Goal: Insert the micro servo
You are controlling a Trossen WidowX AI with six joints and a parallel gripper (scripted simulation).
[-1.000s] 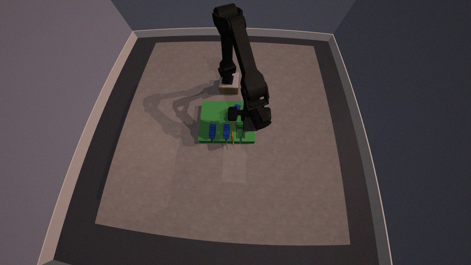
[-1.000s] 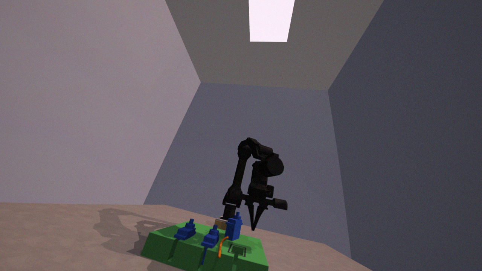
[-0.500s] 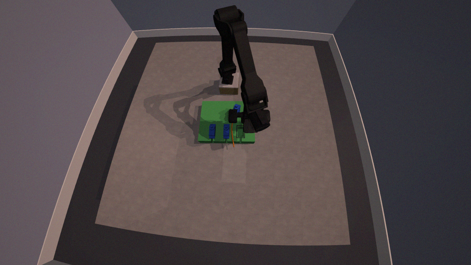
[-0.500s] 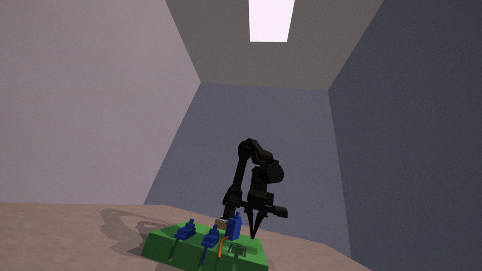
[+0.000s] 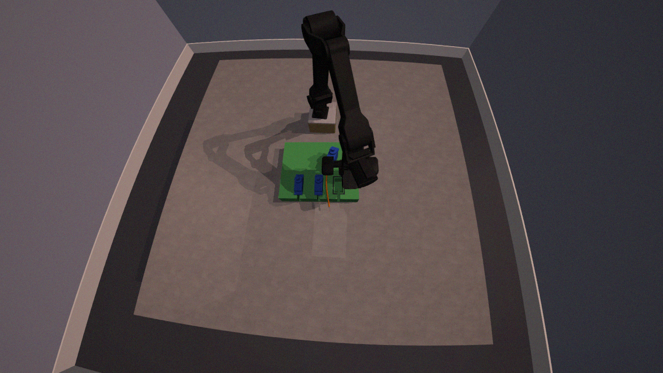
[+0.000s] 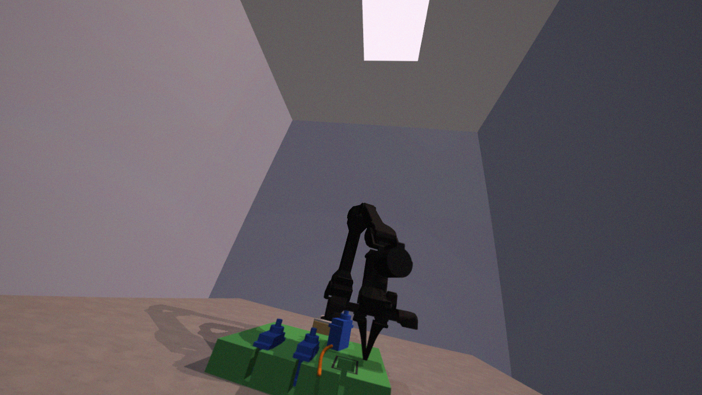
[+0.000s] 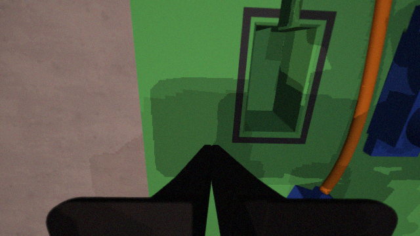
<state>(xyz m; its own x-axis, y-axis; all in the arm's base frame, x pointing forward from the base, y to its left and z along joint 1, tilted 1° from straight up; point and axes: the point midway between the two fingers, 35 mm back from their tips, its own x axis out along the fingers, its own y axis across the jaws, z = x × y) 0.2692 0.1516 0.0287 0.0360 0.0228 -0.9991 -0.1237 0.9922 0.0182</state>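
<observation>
The loose blue micro servo (image 5: 332, 152) (image 6: 339, 332) stands upright on the green deck (image 5: 301, 157) (image 6: 230, 348) (image 7: 184, 42), shaft up, behind the pocket. In the wrist view only a corner of it shows behind the right finger. Its orange cable (image 5: 327, 192) (image 6: 321, 361) (image 7: 369, 82) runs forward between the pocket and a seated servo. The marked pocket (image 5: 338, 185) (image 6: 345, 364) (image 7: 273, 78) is empty, with its notch toward the deck's front edge. My gripper (image 6: 365, 358) (image 7: 210, 151) is shut and empty, its tips low over the deck beside the pocket's rear corner, on the side away from the cable.
Two seated blue servos (image 5: 298, 184) (image 5: 318, 184) (image 6: 270, 338) (image 6: 306, 348) stand in a row with the pocket; the nearer one also shows in the wrist view (image 7: 394, 101). The arm's pale base block (image 5: 321, 126) is behind the deck. High walls border the floor.
</observation>
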